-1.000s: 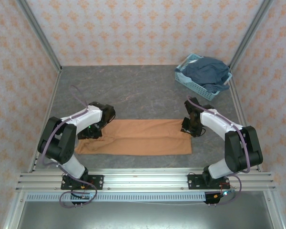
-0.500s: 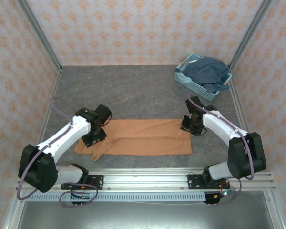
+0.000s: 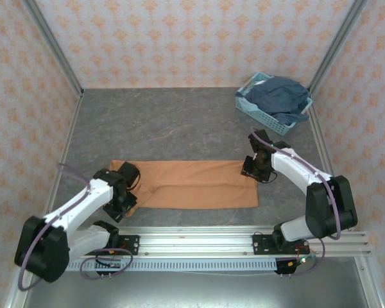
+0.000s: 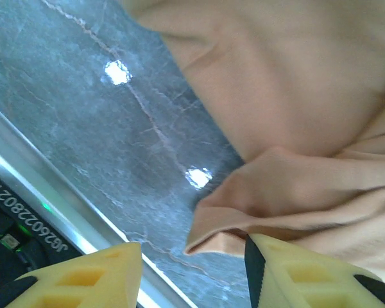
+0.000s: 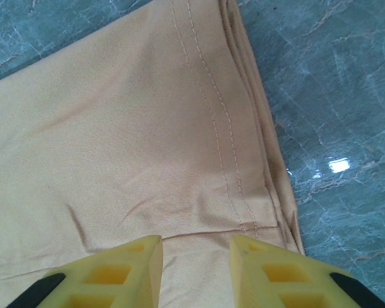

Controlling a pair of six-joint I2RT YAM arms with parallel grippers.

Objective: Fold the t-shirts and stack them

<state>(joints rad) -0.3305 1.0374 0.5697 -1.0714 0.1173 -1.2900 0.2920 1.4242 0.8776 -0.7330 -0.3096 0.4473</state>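
Orange t-shirt (image 3: 192, 185) lies on the table (image 3: 179, 122), folded to a long strip. Limp, light cotton; we expect layers to slide. Our left gripper (image 4: 192, 250) gapes by the loose near-left corner, our right gripper (image 5: 196, 247) gapes over the stitched hem: pinch all layers there.

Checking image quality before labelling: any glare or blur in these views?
Left wrist: two bright glare spots on the table, fingers slightly soft. Right wrist: one glare spot beside the t-shirt, stitching sharp. Top external: even light, faint shadows.
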